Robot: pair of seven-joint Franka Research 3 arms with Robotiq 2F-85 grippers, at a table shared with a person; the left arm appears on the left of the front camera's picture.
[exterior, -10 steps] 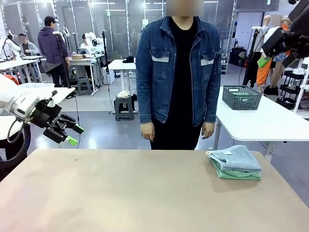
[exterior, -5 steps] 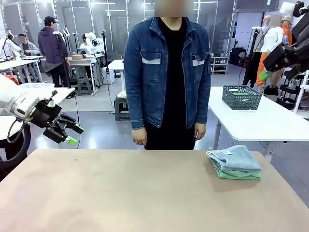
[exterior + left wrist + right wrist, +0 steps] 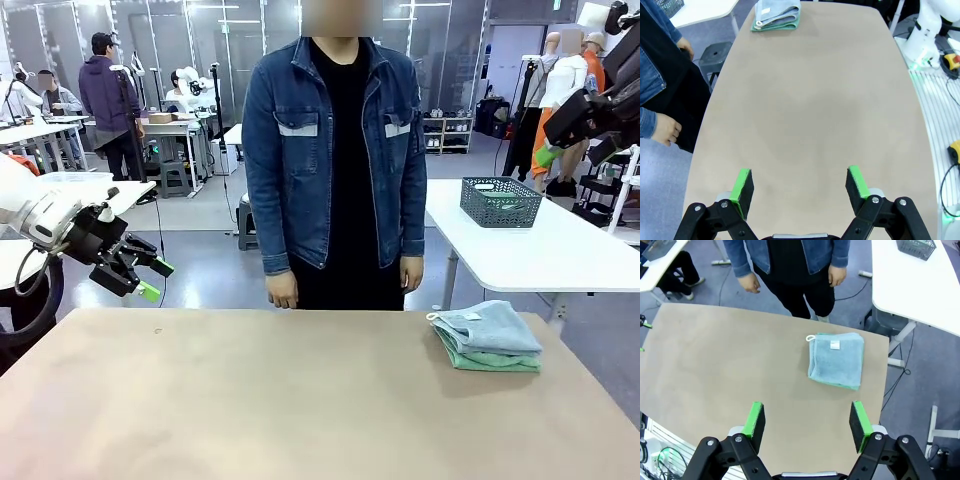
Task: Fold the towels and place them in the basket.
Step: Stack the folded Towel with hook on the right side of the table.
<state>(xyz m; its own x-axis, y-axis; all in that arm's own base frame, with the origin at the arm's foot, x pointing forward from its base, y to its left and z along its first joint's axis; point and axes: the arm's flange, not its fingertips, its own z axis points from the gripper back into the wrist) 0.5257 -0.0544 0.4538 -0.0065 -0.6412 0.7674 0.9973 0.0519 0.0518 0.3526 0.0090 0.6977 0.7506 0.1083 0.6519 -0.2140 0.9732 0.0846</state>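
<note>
Two folded terry towels, pale blue-grey (image 3: pixel 487 326) atop mint green (image 3: pixel 490 361), lie stacked at the beige desk's (image 3: pixel 280 400) far right corner. The dark grey wire-mesh basket (image 3: pixel 501 201) sits on a white table behind. Left pincer (image 3: pixel 150 279) and right pincer (image 3: pixel 807 421) both gape empty, well clear.

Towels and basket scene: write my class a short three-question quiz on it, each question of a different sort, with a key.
1. True or false: the blue-grey towel lies on top of the mint green towel.
2. Where does the basket stand? A) on the tan table with the towels B) on the white table behind it C) on the floor
3. Fill in: both the left claw and the right claw are ____ and hold nothing.

Key: 1 true; 2 B; 3 open
</note>
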